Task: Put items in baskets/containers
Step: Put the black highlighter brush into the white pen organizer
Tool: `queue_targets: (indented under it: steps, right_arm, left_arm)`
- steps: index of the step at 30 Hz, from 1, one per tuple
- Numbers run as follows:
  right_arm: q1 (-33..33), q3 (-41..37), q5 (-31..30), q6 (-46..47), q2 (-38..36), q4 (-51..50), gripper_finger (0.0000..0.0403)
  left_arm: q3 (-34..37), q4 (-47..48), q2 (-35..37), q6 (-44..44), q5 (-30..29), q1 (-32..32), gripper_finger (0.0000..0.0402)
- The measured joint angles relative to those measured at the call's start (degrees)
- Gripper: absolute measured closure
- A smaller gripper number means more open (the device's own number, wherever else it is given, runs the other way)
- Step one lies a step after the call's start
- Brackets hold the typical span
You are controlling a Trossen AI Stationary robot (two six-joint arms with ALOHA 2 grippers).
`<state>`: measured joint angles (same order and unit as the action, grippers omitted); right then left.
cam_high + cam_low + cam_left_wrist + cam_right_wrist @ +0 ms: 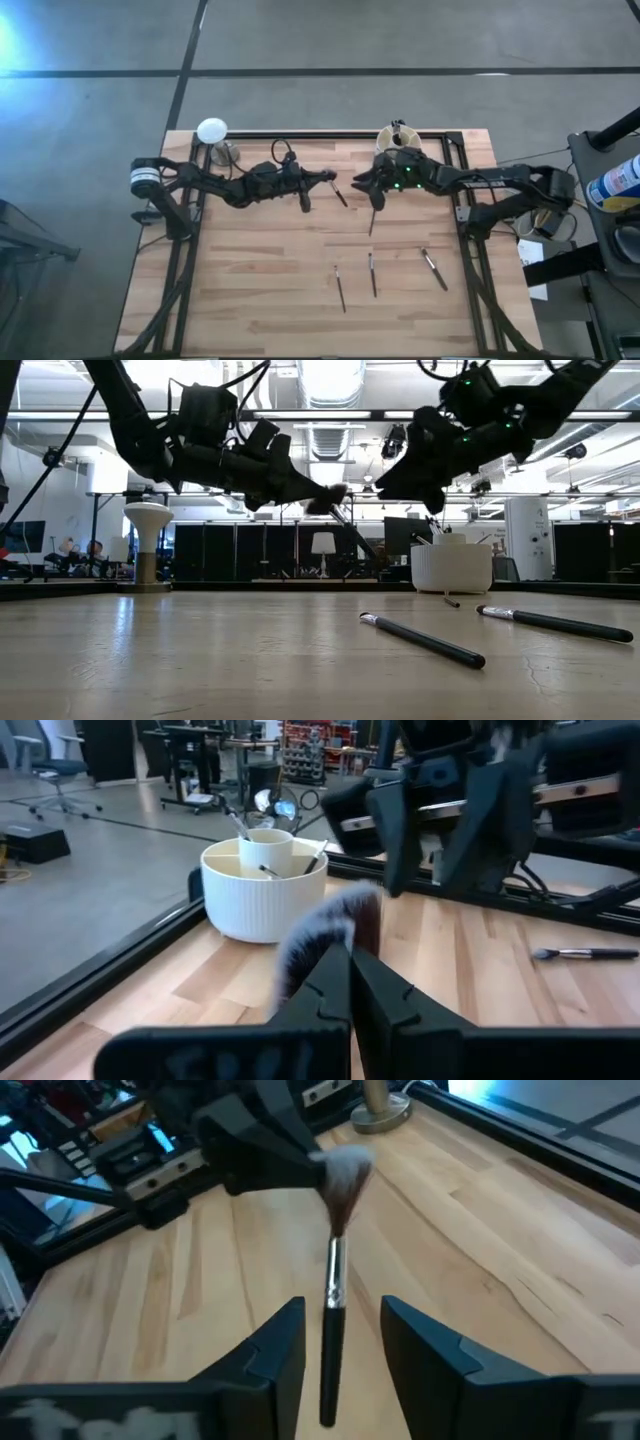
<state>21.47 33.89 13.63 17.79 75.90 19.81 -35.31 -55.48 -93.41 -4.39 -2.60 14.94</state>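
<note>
My left gripper (330, 180) is shut on a makeup brush (334, 1270) with a fluffy head (325, 925), above the table's middle. The brush's handle (355, 532) slants down toward my right gripper (358, 185). My right gripper is open, and its fingers (275, 1345) stand on either side of the handle without touching it. The cream-white cup (398, 135) stands on the table at the far right and holds several brushes; it also shows in the left wrist view (265, 890). Other brushes (373, 275) lie flat on the table nearer the front. My left gripper pinches the brush between its two fingers by the fluffy head (345, 910) itself, which sticks out past the fingertips. The fingers come roughly level from the table's left. The brush is lifted clear of the table, its handle (332, 1295) hanging slanted below and away from the fingers.
A white disc on a metallic stand (212, 130) stands at the far left corner. Loose brushes lie at the front middle (340, 288) and front right (434, 268), and one under the right gripper (372, 222). Dark frame rails run along the table's edges (465, 215).
</note>
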Motion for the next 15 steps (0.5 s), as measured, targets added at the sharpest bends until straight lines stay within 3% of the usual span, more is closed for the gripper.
queue_targets:
  steps: [15]
  right_arm:
    - [-0.3, 3.6, 1.9, 0.7, 7.5, -0.1, 0.0266]
  left_arm:
    - [0.0, 0.0, 0.0, -0.3, 0.1, 0.0, 0.0401]
